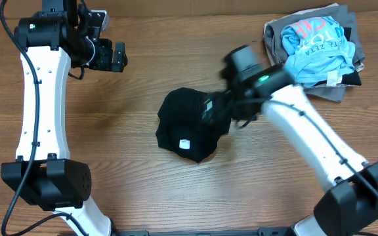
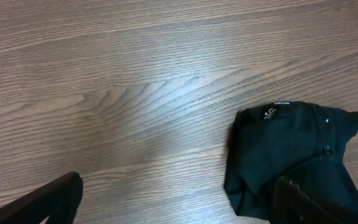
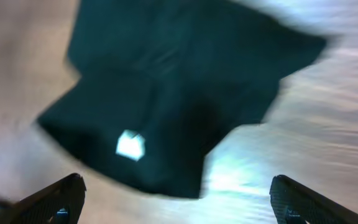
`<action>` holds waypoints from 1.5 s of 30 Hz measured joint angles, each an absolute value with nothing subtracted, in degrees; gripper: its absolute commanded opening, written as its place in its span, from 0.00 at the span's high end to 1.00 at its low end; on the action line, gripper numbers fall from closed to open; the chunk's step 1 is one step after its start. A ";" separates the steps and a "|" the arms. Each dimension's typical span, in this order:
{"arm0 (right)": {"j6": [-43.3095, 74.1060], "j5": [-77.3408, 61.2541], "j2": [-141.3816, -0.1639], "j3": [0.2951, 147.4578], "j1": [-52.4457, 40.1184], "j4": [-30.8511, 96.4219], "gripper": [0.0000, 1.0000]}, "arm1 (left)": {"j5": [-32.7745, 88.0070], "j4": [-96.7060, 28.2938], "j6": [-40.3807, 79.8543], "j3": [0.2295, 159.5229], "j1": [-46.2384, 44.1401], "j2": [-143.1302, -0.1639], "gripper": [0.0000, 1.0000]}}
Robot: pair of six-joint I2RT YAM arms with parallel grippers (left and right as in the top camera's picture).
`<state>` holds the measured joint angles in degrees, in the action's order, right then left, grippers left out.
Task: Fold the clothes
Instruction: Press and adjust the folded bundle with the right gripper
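Observation:
The black shirt (image 1: 186, 131) lies in a folded bundle at the middle of the table, its small white tag (image 1: 184, 143) facing up. It also shows in the left wrist view (image 2: 291, 158) and, blurred, in the right wrist view (image 3: 166, 106). My right gripper (image 1: 218, 108) is open and empty, just over the shirt's right edge; its fingers (image 3: 176, 199) spread wide, with nothing between them. My left gripper (image 1: 113, 57) is open and empty, raised at the far left, well apart from the shirt; its fingers (image 2: 179, 199) show at the bottom of its view.
A pile of folded clothes (image 1: 317, 49) sits at the back right corner: a light blue shirt with pink lettering on top of grey and tan garments. Bare wooden table (image 1: 110, 144) surrounds the black shirt.

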<state>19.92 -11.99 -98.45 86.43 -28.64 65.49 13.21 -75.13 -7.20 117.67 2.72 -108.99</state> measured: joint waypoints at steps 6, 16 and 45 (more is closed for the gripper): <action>22.44 -10.26 -98.52 80.18 -39.90 62.15 0.02 | 12.58 -75.13 -7.20 117.67 2.72 -108.99 0.00; 23.83 -5.06 -98.87 62.04 -38.85 44.82 0.02 | 11.73 -75.09 -7.18 117.67 2.72 -108.99 0.00; 23.77 -0.73 -103.24 63.75 -8.10 41.54 0.02 | 11.73 -74.87 -7.18 117.64 2.72 -108.99 0.00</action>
<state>23.77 -0.73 -103.24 63.75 -8.10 41.54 11.73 -74.87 -7.18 117.64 2.72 -108.99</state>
